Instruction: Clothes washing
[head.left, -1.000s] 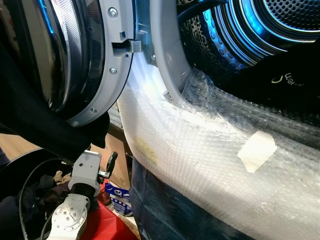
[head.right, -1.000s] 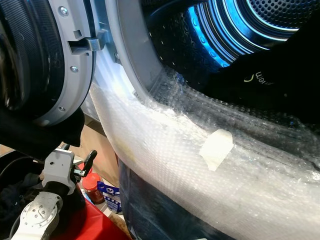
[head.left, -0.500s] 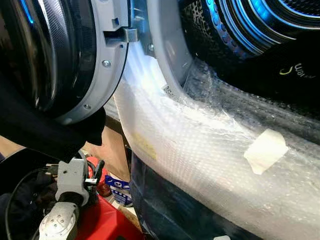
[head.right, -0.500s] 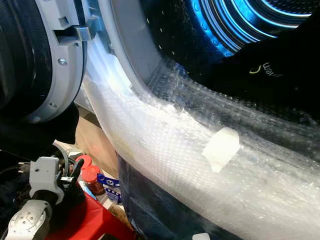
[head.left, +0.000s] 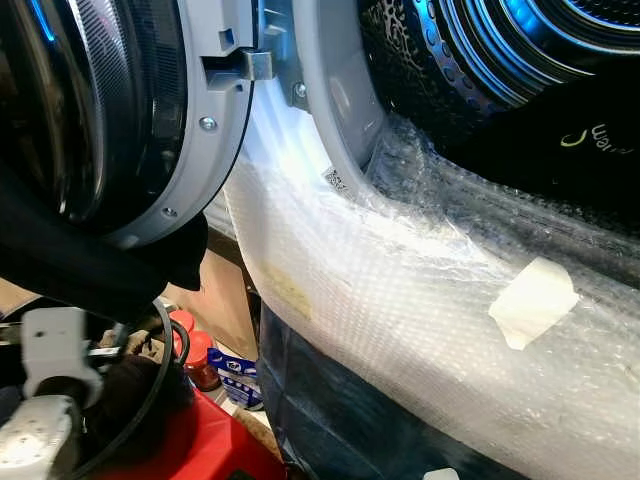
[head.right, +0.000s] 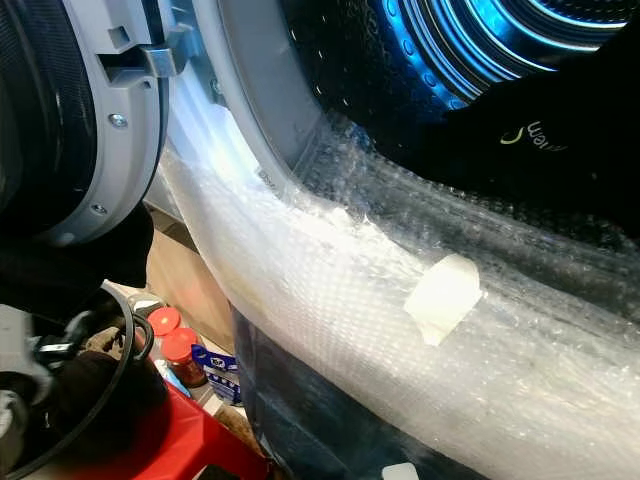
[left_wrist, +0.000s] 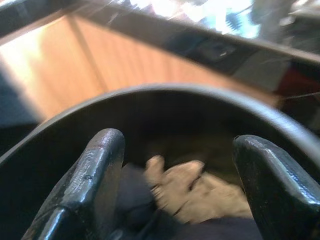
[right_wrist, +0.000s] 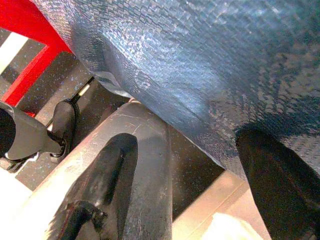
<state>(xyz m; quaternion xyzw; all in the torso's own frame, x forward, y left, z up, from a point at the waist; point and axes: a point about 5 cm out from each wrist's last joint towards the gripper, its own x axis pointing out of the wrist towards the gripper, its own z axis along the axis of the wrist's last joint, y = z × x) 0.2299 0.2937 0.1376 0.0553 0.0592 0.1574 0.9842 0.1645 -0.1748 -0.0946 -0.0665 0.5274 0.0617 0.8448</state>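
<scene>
Clothes (left_wrist: 192, 192), a tan piece on dark fabric, lie inside a round black basket (left_wrist: 165, 95) directly ahead of our left claw (left_wrist: 177, 185). The left claw is spread wide, its two black fingers (left_wrist: 95, 175) standing apart with nothing between them, and it hovers over the basket opening. In the left wrist view the picture is blurred, so we cannot tell the garment type.

In the head views, our left arm (head.left: 45, 385) sits at 8 o'clock, with the black basket's rim curving beside it. The washing machine drum (head.left: 520, 50) is at 1 o'clock, lit blue, with dark clothing (head.left: 560, 150) resting in its mouth. The open washer door (head.left: 120, 110) stands at 10 o'clock, its grey rim carrying a latch recess (head.left: 235, 68). Bubble wrap (head.left: 400, 310) covers the machine front below the opening, running from 11 o'clock to 4 o'clock, and a piece of pale tape (head.left: 533, 302) is stuck on it at 3 o'clock. Two red-capped bottles (head.left: 195, 350) stand near 7 o'clock, beside a red surface (head.left: 200, 450).

Our right claw (right_wrist: 195, 195) is also spread, holding nothing. It points at blue-grey bubble-wrapped sheeting (right_wrist: 200, 65), with a red frame (right_wrist: 30, 55) beyond on dark speckled flooring (right_wrist: 45, 95).
</scene>
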